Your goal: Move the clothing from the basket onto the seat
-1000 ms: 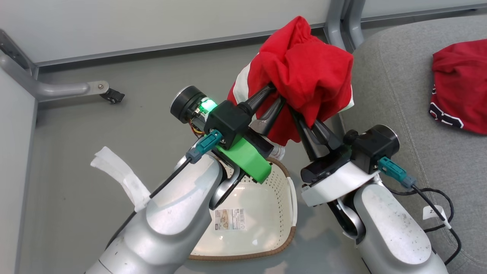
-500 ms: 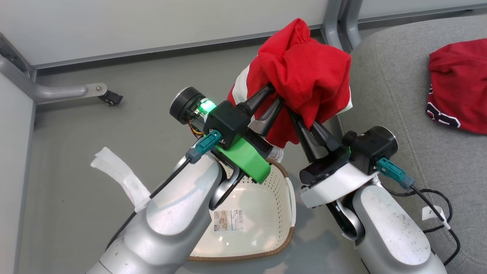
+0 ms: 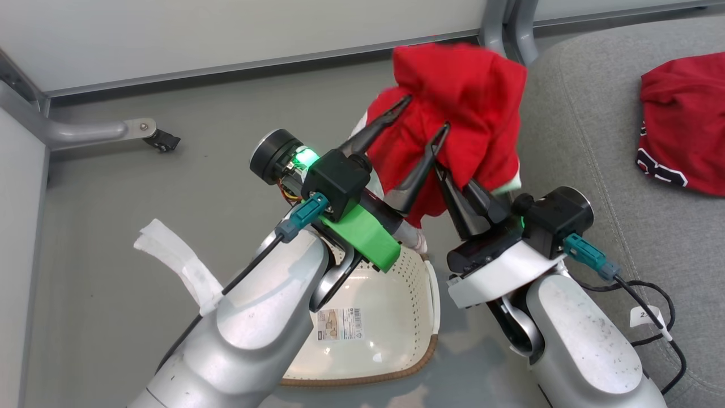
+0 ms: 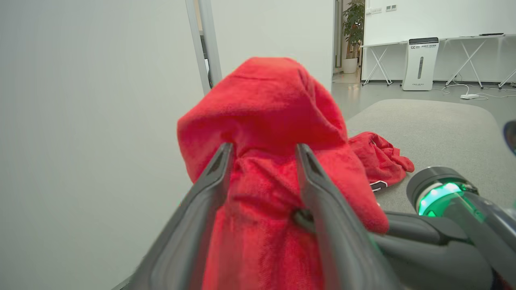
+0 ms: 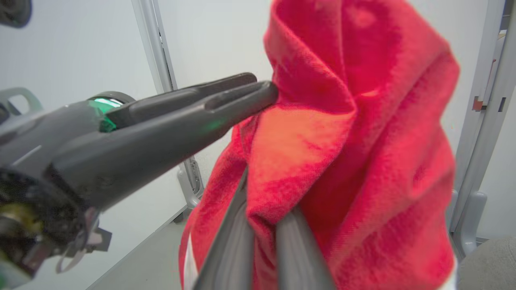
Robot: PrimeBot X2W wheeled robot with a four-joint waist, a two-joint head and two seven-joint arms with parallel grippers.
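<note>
A bright red garment (image 3: 470, 90) hangs bunched in the air above the floor, between the basket and the seat. My right gripper (image 3: 461, 187) is shut on its lower folds, and the cloth hides the fingertips (image 5: 242, 237). My left gripper (image 3: 427, 113) stands open against the garment, its two fingers (image 4: 219, 165) spread with red cloth (image 4: 266, 121) between and behind them. The cream basket (image 3: 362, 378) lies on the floor under my arms, with no clothing showing inside it. A second red garment (image 3: 685, 124) with black-and-white lettering lies on the grey seat (image 3: 583, 147).
A grey metal frame leg with a caster (image 3: 161, 140) stands on the floor at the left. Pale wall panels close the back and left sides. Upright frame posts (image 3: 510, 28) rise by the seat's corner. A black cable (image 3: 651, 294) trails over the seat near my right wrist.
My left gripper's fingers have spread apart and let go of the hanging garment. The garment has sagged slightly down, still held by my right gripper.
</note>
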